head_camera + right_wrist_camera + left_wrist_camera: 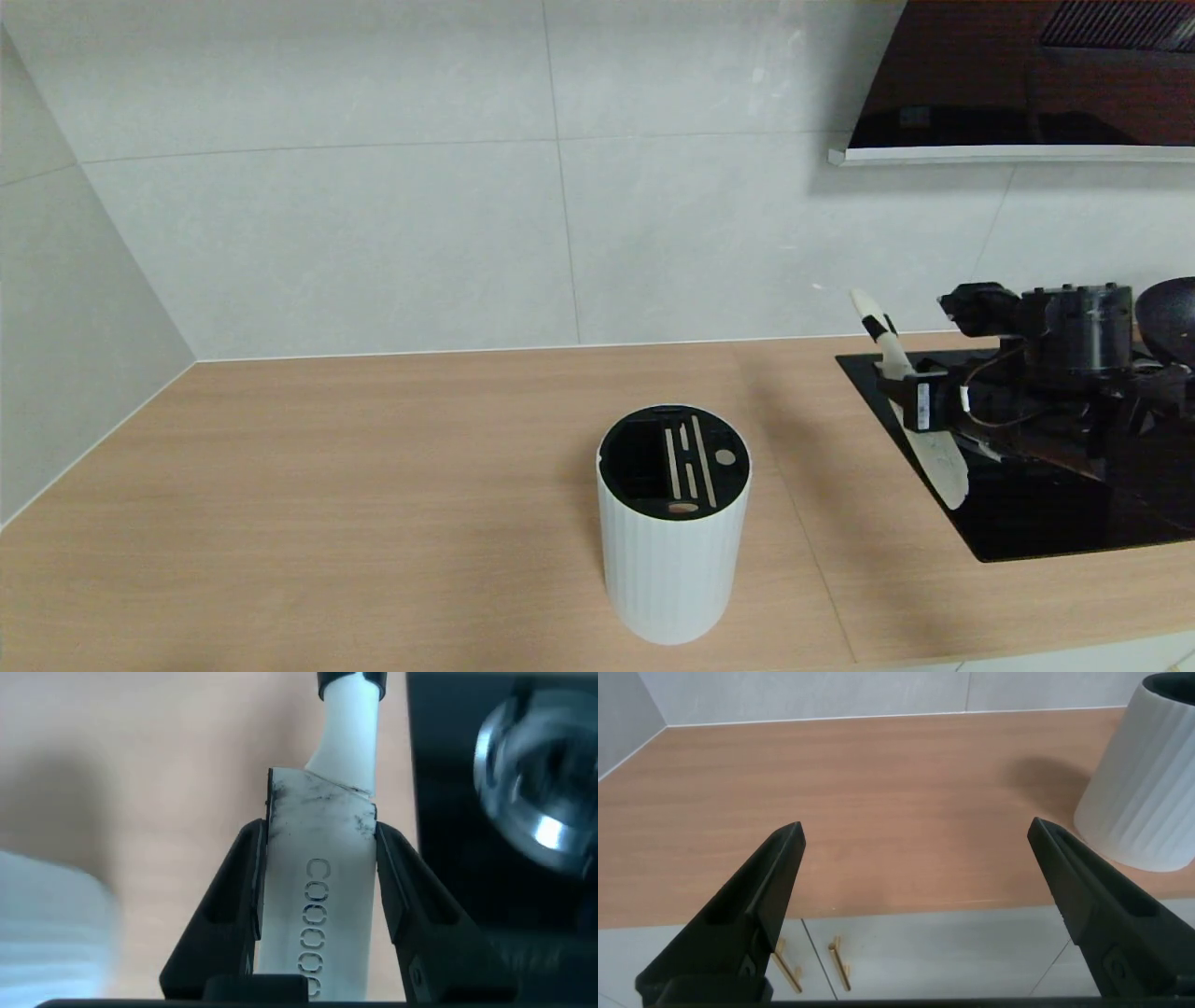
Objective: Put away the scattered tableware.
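A white ribbed utensil holder (pixel 672 551) with a black slotted top stands upright on the wooden counter (pixel 373 467), near its front edge. My right gripper (pixel 910 392) is shut on a white knife (pixel 943 467) and holds it tilted in the air over the left edge of the cooktop, to the right of the holder. The handle points up and back, the blade down. In the right wrist view the fingers (pixel 234 887) clamp the flat blade (pixel 348 737) of the knife from both sides. My left gripper (pixel 917 835) is open and empty over the counter's front edge, with the holder (pixel 1144 784) off to one side.
A black glass cooktop (pixel 1027 532) is set into the counter at the right, with a dark pot (pixel 1167 317) at its back. A range hood (pixel 1027 84) hangs above it. Tiled walls close the back and left. Cabinet handles (pixel 839 963) show below the counter edge.
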Available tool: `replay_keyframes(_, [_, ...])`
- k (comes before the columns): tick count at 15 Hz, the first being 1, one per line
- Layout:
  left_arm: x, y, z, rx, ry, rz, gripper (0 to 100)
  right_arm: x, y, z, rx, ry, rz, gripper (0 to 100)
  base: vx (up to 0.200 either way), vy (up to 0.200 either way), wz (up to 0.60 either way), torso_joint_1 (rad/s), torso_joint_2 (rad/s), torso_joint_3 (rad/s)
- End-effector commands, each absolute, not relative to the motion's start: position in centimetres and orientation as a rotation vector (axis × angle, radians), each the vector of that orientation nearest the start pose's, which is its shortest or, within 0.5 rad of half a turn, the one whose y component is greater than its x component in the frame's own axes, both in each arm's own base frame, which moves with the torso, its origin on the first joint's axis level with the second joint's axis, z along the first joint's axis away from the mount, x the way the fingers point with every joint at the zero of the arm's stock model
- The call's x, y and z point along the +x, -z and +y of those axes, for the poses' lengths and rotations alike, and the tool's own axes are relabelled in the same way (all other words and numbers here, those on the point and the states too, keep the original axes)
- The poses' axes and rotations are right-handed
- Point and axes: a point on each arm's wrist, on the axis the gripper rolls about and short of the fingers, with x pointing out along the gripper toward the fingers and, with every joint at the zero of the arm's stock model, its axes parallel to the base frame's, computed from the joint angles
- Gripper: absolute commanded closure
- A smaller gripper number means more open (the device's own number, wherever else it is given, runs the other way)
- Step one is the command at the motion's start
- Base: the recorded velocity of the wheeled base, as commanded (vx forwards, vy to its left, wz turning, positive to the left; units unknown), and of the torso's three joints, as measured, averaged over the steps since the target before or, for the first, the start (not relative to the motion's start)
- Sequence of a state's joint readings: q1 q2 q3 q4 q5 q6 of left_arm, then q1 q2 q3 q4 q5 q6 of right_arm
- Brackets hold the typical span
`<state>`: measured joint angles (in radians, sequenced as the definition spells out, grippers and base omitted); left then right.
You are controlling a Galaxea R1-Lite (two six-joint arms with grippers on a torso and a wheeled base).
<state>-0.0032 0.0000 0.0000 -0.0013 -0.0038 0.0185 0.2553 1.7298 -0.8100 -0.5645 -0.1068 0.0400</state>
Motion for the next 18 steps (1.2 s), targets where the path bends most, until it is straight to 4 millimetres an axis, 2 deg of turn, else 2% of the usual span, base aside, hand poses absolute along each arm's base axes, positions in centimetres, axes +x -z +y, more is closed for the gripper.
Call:
replay_keyframes(1, [-2.3, -7.6, 0.0, 0.049, 0.012, -0.002, 0, 27.6, -21.5, 9.3, -0.003, -0.221, 0.197, 100, 0.0, 0.0, 0.0, 0.0, 0.0, 0.0])
replay_keyframes(2, [-2.3, -7.7, -0.1, 0.091, 0.03, -0.012, 0, 26.9, -22.0, 10.4, -0.004, -0.264, 0.18, 100, 0.0, 0.0, 0.0, 0.0, 0.0, 0.0])
replay_keyframes(3, [-2.7, -9.3, -0.2, 0.103, 0.076, -0.067, 0, 26.5, -22.6, 11.0, -0.001, -0.289, 0.159, 100, 0.0, 0.0, 0.0, 0.0, 0.0, 0.0])
replay_keyframes(5, [-3.0, -14.8, -0.3, 0.062, 0.248, -0.076, 0, 26.4, -23.7, 11.8, 0.007, -0.321, 0.124, 100, 0.0, 0.0, 0.0, 0.0, 0.0, 0.0])
replay_keyframes(6, [-1.4, -19.0, -0.5, 0.036, 0.327, -0.015, 0, 26.3, -25.0, 13.4, 0.016, -0.371, 0.084, 100, 0.0, 0.0, 0.0, 0.0, 0.0, 0.0])
replay_keyframes(7, [-0.7, -20.0, -0.5, 0.034, 0.347, 0.005, 0, 26.2, -25.2, 13.8, 0.018, -0.385, 0.078, 100, 0.0, 0.0, 0.0, 0.0, 0.0, 0.0])
replay_keyframes(8, [2.9, -23.7, -1.1, 0.023, 0.455, 0.075, 0, 25.3, -25.3, 15.3, 0.016, -0.432, 0.09, 100, 0.0, 0.0, 0.0, 0.0, 0.0, 0.0])
replay_keyframes(9, [5.6, -25.1, -1.5, 0.011, 0.504, 0.134, 0, 24.6, -24.8, 15.9, 0.021, -0.461, 0.109, 100, 0.0, 0.0, 0.0, 0.0, 0.0, 0.0])
replay_keyframes(10, [6.2, -25.4, -1.6, 0.009, 0.514, 0.143, 0, 24.4, -24.7, 16.0, 0.022, -0.467, 0.113, 100, 0.0, 0.0, 0.0, 0.0, 0.0, 0.0])
replay_keyframes(11, [9.8, -26.0, -2.9, -0.009, 0.604, 0.215, 0, 23.3, -24.3, 17.3, 0.024, -0.523, 0.126, 100, 0.0, 0.0, 0.0, 0.0, 0.0, 0.0])
replay_keyframes(12, [12.4, -25.7, -4.9, -0.076, 0.703, 0.262, 0, 22.8, -24.1, 18.3, 0.023, -0.561, 0.135, 100, 0.0, 0.0, 0.0, 0.0, 0.0, 0.0])
replay_keyframes(13, [13.1, -25.4, -5.7, -0.121, 0.736, 0.285, 0, 22.5, -24.0, 18.7, 0.02, -0.579, 0.14, 100, 0.0, 0.0, 0.0, 0.0, 0.0, 0.0])
replay_keyframes(14, [15.6, -24.4, -8.9, -0.281, 0.829, 0.339, 0, 22.0, -23.4, 20.2, 0.012, -0.627, 0.157, 100, 0.0, 0.0, 0.0, 0.0, 0.0, 0.0])
replay_keyframes(15, [17.2, -23.7, -10.4, -0.38, 0.847, 0.337, 0, 21.5, -23.3, 20.8, 0.011, -0.648, 0.162, 100, 0.0, 0.0, 0.0, 0.0, 0.0, 0.0])
replay_keyframes(17, [19.5, -22.7, -12.2, -0.465, 0.828, 0.292, 0, 20.5, -23.5, 21.6, 0.042, -0.664, 0.165, 100, 0.0, 0.0, 0.0, 0.0, 0.0, 0.0])
replay_keyframes(18, [20.1, -22.5, -12.6, -0.482, 0.815, 0.278, 0, 20.0, -23.7, 22.0, 0.048, -0.675, 0.159, 100, 0.0, 0.0, 0.0, 0.0, 0.0, 0.0])
